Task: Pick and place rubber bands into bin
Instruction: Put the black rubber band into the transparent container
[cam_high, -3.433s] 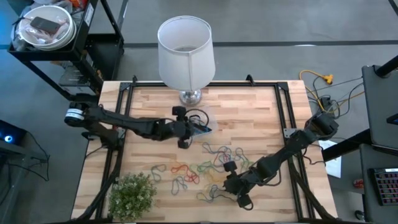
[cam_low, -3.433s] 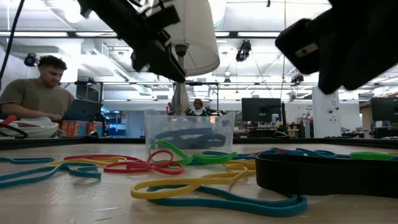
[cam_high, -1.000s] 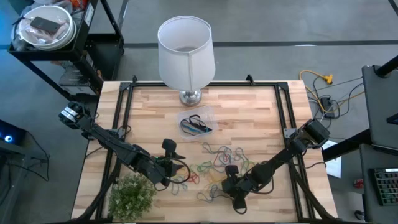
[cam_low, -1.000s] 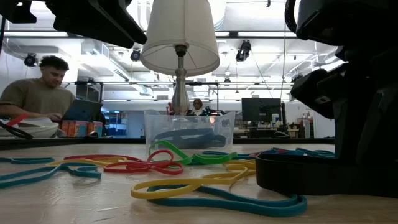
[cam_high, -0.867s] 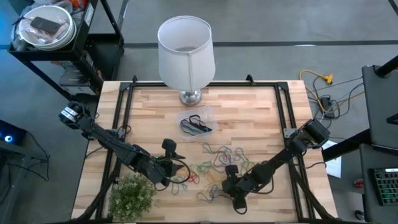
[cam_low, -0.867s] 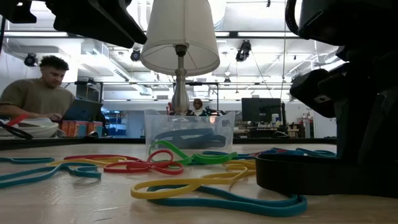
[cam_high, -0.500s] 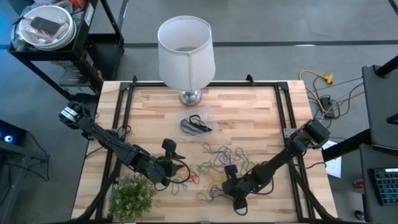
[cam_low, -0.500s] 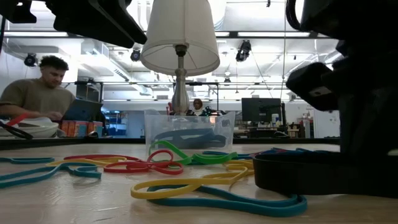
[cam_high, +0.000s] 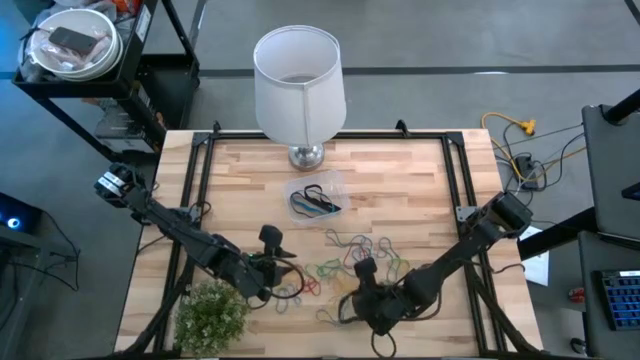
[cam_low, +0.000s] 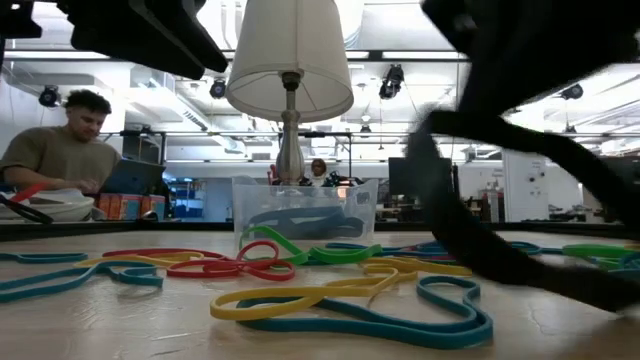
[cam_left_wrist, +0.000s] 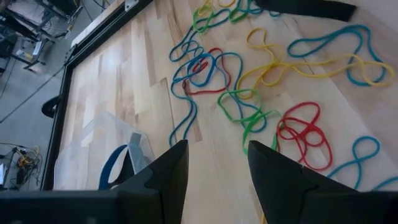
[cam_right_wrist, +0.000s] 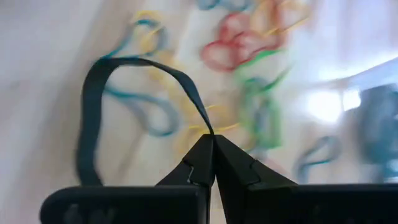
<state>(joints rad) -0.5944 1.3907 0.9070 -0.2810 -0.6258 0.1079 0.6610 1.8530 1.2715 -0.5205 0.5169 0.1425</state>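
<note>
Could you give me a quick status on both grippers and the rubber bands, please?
Right gripper shut on a black rubber band, lifting it. Left gripper open above the loose rubber bands. Bin by the lamp; path unobstructed.

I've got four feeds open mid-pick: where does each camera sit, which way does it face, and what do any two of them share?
High view: overhead, straight down on both arms, bin.
Low view: table height, facing the lamp; arms blur overhead.
Left wrist view: past the open left gripper toward loose rubber bands.
Right wrist view: right gripper shut on a black band.
Shared: bin and bands in high, low, left wrist.
</note>
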